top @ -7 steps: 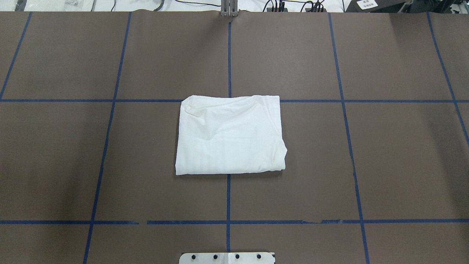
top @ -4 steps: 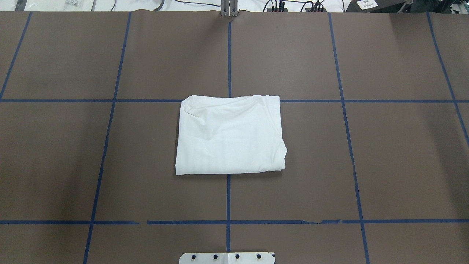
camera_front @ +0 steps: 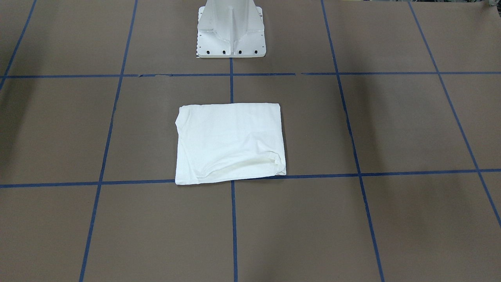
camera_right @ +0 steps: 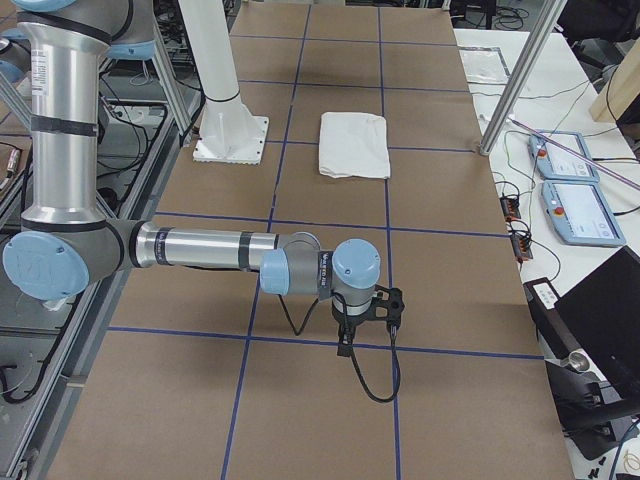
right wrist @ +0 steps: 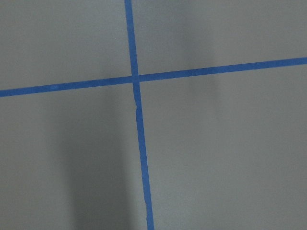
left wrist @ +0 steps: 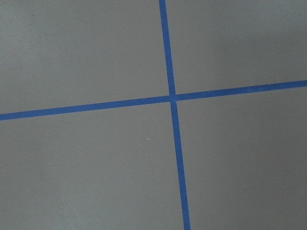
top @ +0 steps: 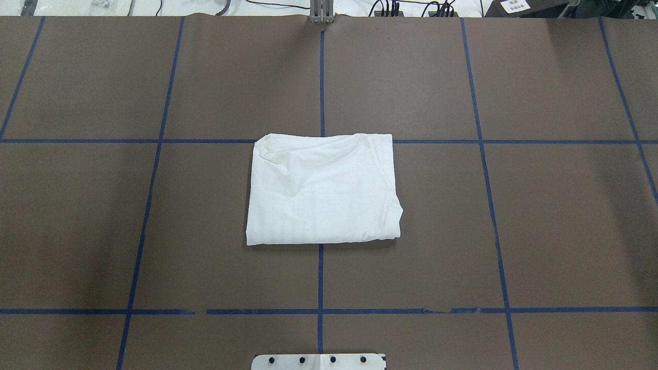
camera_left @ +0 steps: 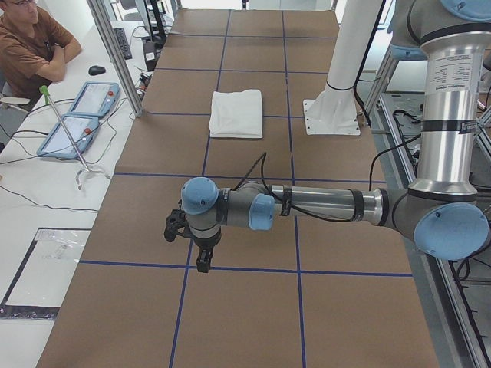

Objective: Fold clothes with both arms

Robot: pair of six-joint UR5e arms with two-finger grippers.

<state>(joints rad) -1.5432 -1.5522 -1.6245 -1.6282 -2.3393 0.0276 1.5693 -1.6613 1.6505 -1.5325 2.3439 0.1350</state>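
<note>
The white T-shirt [top: 323, 190] lies folded into a compact rectangle at the middle of the brown table; it also shows in the front view [camera_front: 231, 143] and both side views [camera_left: 237, 113] [camera_right: 354, 143]. No text block or collar shows. My left gripper [camera_left: 202, 262] hangs low over the table, far out to the shirt's left. My right gripper [camera_right: 346, 345] hangs likewise, far out to its right. Both are well apart from the shirt and hold nothing visible; I cannot tell if they are open or shut. Both wrist views show only bare table and blue tape.
The white pedestal base [camera_front: 231, 31] stands at the robot's side of the table. Blue tape lines [top: 321, 77] grid the brown surface. A seated operator [camera_left: 31, 46] and teach pendants [camera_left: 77, 115] are beside the table; a laptop [camera_right: 600, 330] sits near the right end.
</note>
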